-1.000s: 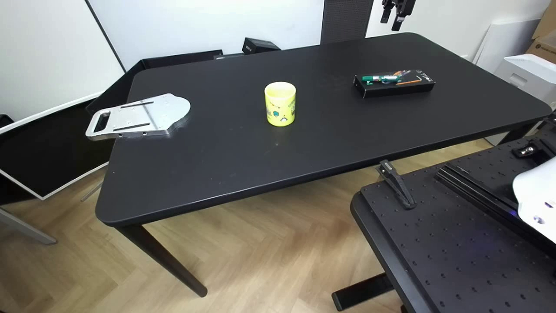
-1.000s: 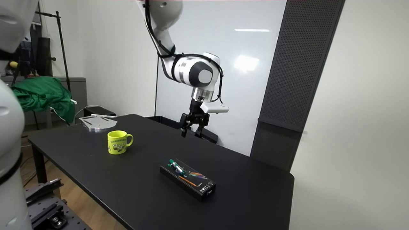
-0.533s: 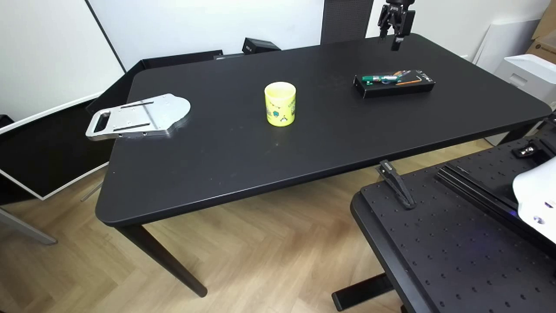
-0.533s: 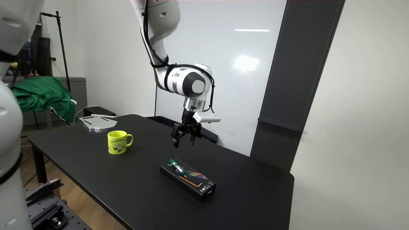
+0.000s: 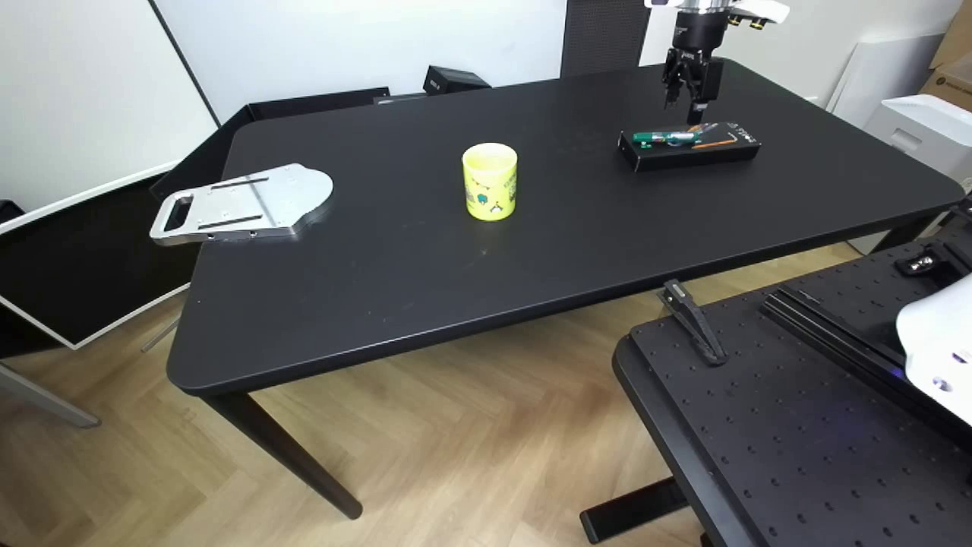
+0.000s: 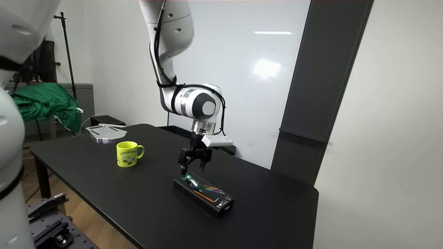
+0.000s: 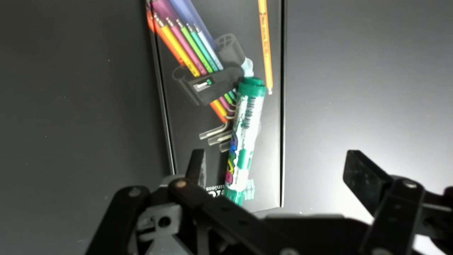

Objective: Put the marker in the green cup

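One marker (image 7: pixel 245 141) lies on one box (image 5: pixel 699 156); one green cup (image 6: pixel 127 154) stands upright; two fingers (image 7: pixel 364 181) sit wide apart.

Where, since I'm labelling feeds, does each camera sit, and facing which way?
In an exterior view: high beside the table, facing down across it; the gripper and a white robot part show.
In an exterior view: nearer the black box than the green cup, facing a white board; the arm shows.
Wrist view: on the arm behind the gripper fingers, which show, facing down at the marker on that box.
Both exterior views share the cup and silver plate.
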`<act>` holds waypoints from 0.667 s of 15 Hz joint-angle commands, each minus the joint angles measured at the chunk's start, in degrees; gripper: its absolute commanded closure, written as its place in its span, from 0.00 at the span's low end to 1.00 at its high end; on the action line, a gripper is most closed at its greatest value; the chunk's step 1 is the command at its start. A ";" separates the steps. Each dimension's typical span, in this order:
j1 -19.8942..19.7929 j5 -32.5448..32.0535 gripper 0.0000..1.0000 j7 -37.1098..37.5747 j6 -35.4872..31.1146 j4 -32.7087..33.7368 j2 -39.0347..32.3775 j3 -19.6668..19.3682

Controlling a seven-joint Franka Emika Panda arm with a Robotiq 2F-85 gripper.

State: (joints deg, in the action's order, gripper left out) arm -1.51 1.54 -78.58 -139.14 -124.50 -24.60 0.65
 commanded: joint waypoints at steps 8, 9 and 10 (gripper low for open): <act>-1.43 -3.21 0.00 3.09 -7.08 -1.19 -2.54 1.49; -1.45 -3.52 0.00 3.27 -7.26 -1.28 -2.64 1.46; -1.56 -3.64 0.25 3.30 -7.55 -1.31 -2.80 1.48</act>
State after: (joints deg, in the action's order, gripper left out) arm -1.86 -0.17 -77.81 -145.37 -125.36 -27.25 1.17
